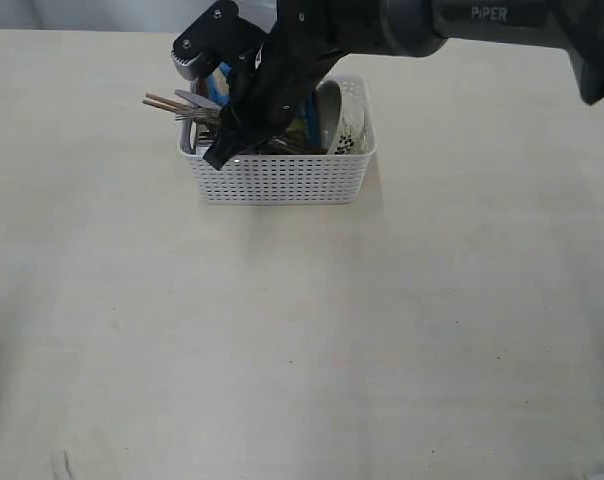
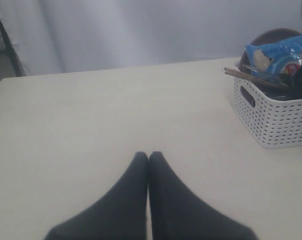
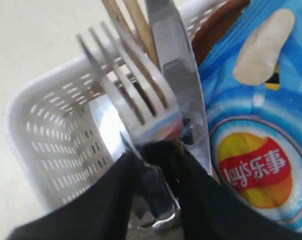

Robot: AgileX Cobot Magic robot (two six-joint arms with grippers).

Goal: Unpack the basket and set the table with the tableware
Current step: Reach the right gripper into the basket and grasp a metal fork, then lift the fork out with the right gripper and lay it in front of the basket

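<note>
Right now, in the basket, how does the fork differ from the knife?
The fork ends in separate tines; the knife is one smooth, solid blade. The fork's neck sits between the fingers of the right tool; the knife lies outside them, beside the blue chip bag. Both are shiny silver metal, side by side, poking out of the white basket.

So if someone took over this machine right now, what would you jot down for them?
Grippers: left gripper is shut and empty, over bare table. The right gripper is inside the basket, closing around the fork's neck.
In the basket: knife, chopsticks, brown plate, pale bowl, blue chip bag.
Done: nothing laid out yet.
Left: lift the fork out and place it, then the other pieces.
</note>
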